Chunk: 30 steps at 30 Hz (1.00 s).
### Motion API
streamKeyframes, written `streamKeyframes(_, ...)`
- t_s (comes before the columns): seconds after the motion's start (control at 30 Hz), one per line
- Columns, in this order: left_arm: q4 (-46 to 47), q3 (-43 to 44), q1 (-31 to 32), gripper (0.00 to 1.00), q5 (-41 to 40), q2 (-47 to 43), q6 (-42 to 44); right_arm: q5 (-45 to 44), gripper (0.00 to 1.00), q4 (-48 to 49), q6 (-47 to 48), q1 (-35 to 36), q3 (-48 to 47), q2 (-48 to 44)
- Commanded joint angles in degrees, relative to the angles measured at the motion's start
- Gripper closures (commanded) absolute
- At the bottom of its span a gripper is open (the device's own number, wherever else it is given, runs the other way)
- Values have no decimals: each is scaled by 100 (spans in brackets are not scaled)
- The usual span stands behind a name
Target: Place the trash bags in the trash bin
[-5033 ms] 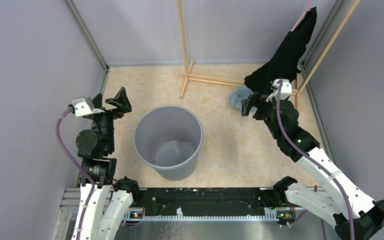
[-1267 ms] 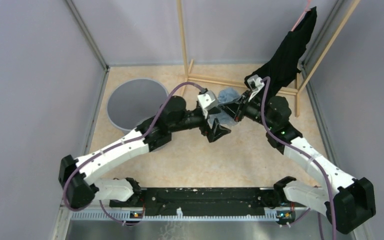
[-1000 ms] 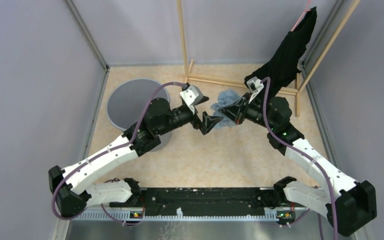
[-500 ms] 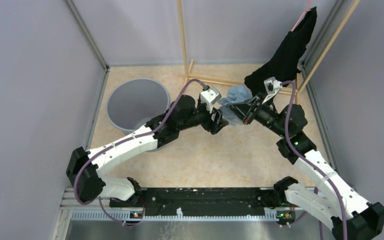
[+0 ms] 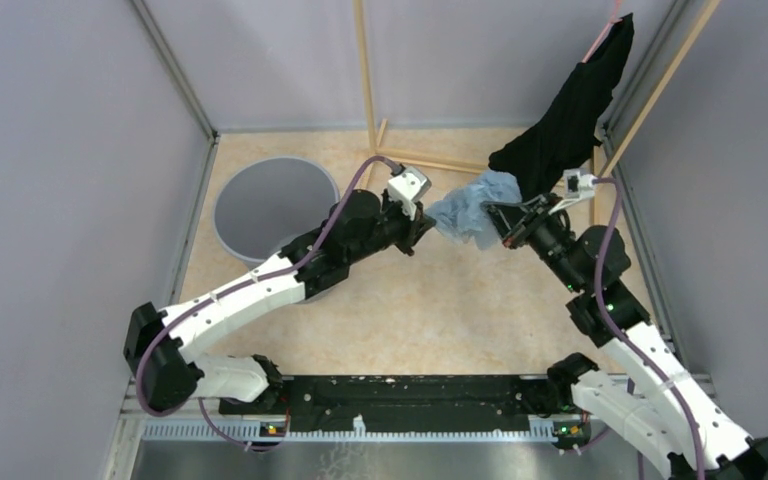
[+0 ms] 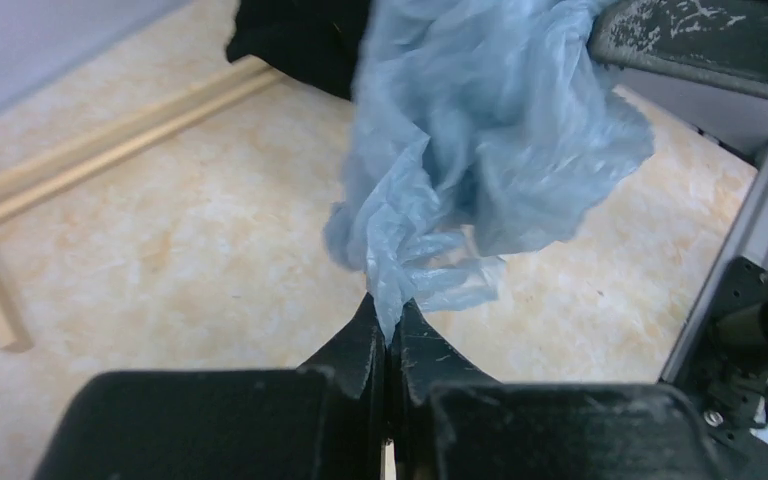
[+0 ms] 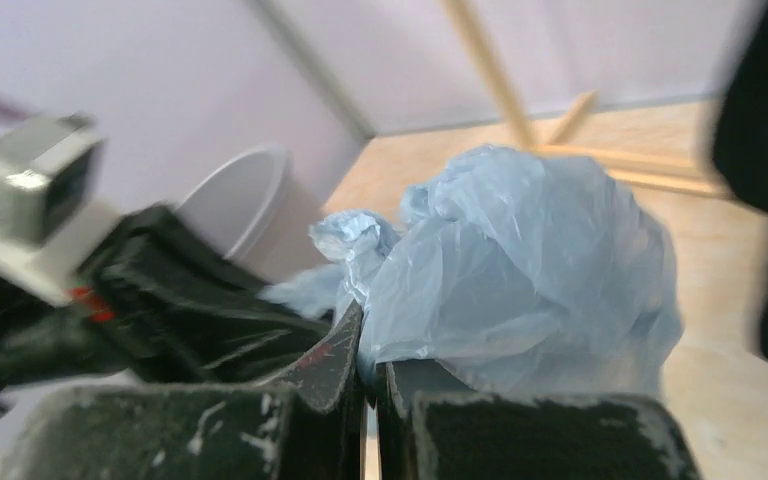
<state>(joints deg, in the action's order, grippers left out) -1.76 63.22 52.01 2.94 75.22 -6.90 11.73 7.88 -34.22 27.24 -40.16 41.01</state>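
The table (image 5: 440, 310) is bare from the arms' bases to mid-table, with walls close on both sides. The trash bin (image 5: 260, 200) stands upright at the far left by the wall. It is well apart from the trash bag (image 5: 470, 208), which is held up mid-table beside the black garment (image 5: 570, 110). The left gripper (image 6: 388, 325) is clamped on the bag's lower twist, plain only from its wrist camera. The right gripper (image 7: 368, 345) pinches the opposite side.

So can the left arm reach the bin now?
Probably yes. The bin sits open right beside the left arm, nothing between them. But the left gripper is shut on the bag, and the right gripper pinches it too, so the bag could hold it back.
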Motion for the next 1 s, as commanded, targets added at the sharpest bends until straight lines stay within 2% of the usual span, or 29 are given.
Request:
streamKeyframes(0.0, 319, 12, 2, 100, -736, -614, 274, -2414, 100, -1333, 567, -24, -259, -468)
streamKeyframes(0.2, 519, -139, 3, 100, -842, -902, 378, -2945, 100, -1505, 911, -28, -227, 125)
streamKeyframes(0.37, 650, -275, 2, 100, -1207, -1120, 502, -3724, 100, -1330, 1345, -44, 122, 535)
streamKeyframes(0.53, 756, -354, 2, 100, -1372, -1271, 533, -3795, 91, -1353, 1436, -175, 171, 715)
streamKeyframes(0.77, 801, -392, 2, 100, -1716, -1411, 637, -4281, 87, -1587, 1763, -186, 104, 824)
streamKeyframes(0.97, 997, -556, 2, 100, -2016, -1648, 858, -4258, 82, -1807, 2079, -184, 5, 1133)
